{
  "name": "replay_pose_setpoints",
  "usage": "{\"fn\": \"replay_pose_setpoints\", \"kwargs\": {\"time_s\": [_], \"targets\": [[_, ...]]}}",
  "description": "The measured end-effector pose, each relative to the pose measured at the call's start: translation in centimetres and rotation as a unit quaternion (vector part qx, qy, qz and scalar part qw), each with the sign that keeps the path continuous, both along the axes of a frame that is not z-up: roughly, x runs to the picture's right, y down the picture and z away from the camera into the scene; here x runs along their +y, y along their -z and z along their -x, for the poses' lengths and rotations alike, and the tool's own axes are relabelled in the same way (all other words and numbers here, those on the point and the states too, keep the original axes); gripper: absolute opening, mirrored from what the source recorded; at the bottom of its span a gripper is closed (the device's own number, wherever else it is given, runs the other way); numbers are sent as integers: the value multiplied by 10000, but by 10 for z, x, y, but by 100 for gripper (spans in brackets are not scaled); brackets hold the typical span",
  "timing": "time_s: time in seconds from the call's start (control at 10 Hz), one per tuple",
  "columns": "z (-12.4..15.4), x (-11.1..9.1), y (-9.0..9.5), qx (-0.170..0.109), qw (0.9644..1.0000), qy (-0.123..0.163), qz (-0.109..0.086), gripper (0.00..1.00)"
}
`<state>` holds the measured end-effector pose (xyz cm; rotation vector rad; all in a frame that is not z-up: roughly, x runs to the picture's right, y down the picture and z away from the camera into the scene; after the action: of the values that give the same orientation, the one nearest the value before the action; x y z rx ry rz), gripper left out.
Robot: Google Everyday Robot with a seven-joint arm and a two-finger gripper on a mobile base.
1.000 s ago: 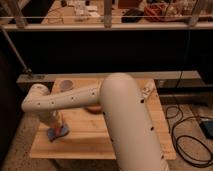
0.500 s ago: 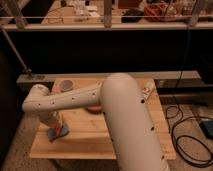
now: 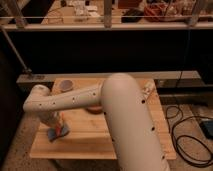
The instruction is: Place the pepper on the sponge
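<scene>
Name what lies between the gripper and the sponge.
Camera view: only the pepper, at the gripper just above the sponge; whether it touches the sponge cannot be told.

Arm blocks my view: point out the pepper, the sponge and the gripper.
pepper [image 3: 63,122]: camera view, orange-red sliver beside the gripper.
sponge [image 3: 56,135]: camera view, blue front edge on the table.
gripper [image 3: 54,125]: camera view, lower end, just above the sponge.
</scene>
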<state>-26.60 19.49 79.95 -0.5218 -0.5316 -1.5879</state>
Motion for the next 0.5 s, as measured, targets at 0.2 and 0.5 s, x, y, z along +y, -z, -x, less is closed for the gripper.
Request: {"fn": "replay_pose_setpoints", "kwargs": {"time_s": [0.2,0.5], "targets": [[0,1,0,-13,10000,24,3,23],[0,0,-1,-59,10000,77,5,23]]}}
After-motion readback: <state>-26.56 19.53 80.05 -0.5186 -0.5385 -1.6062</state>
